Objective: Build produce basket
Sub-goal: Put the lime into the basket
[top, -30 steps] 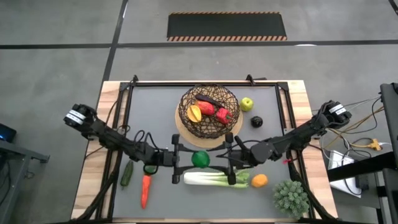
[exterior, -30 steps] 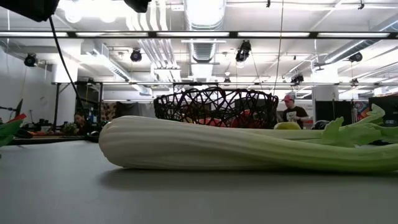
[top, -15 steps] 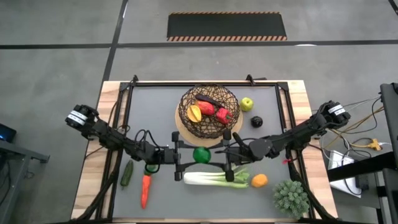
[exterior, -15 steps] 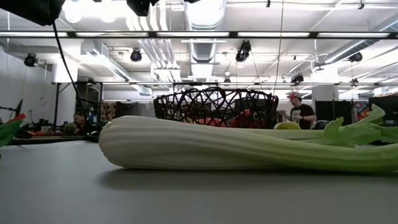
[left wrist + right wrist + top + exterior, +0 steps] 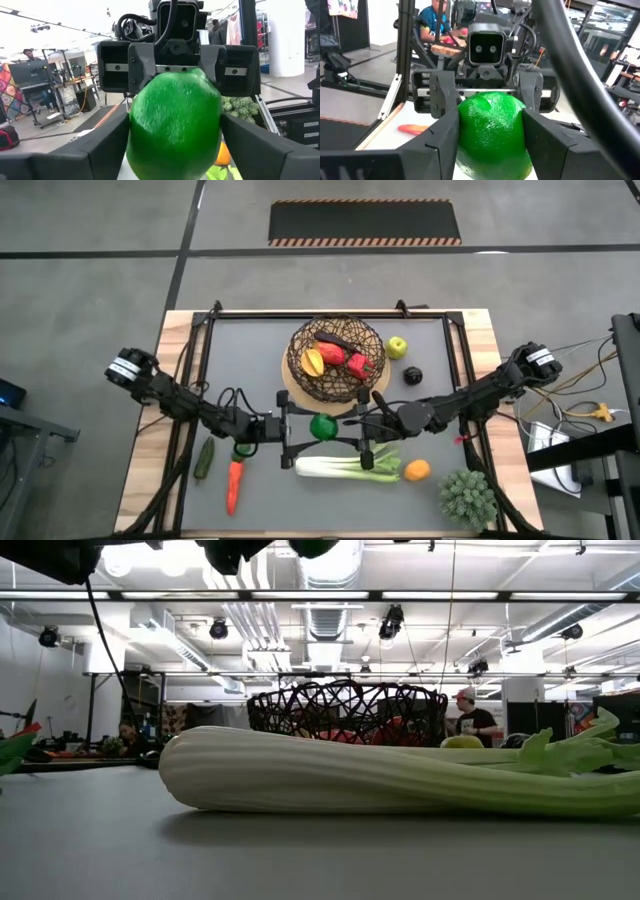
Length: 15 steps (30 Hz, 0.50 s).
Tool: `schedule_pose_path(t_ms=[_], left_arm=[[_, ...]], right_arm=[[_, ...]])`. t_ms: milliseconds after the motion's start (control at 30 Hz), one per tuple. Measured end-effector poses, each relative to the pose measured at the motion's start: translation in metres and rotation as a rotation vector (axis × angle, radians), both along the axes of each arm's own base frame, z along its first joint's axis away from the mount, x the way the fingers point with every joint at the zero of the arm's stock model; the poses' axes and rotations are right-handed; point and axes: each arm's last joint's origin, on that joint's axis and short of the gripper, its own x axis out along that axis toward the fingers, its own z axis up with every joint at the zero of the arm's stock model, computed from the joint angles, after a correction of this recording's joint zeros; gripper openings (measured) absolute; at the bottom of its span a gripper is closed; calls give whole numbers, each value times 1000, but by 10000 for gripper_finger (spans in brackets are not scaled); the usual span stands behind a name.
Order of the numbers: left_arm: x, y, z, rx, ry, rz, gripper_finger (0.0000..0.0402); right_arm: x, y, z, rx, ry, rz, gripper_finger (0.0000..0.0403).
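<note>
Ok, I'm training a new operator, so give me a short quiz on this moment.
1. True or false: the leek lies inside the basket.
2. Which lies nearest the bushy plant? A banana, B orange, C tomato.
3. Fill in: the left claw and the right claw face each other across the ____.
Key: 1 false; 2 B; 3 green pepper.

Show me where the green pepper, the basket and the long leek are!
green pepper (image 5: 323,427), high view, middle of its top, between both arms' fingers.
basket (image 5: 300,343), high view, its woven rim.
leek (image 5: 300,775), low view, its white stalk.
</note>
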Motion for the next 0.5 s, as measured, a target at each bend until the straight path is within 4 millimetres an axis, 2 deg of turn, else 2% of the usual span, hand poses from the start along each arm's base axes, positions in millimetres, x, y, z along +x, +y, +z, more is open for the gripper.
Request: schedule_pose_path(t_ms=[167,267,500], left_arm=[[-3,1,-1,24,33,2,325],[-7,4,-1,77,83,33,334],[-27,16,14,165,218,127,336]], right_arm=[[1,-6,-2,33,29,-21,179],[1,-13,-1,81,44,-94,179],[1,-56,-2,297,108,-388,178]])
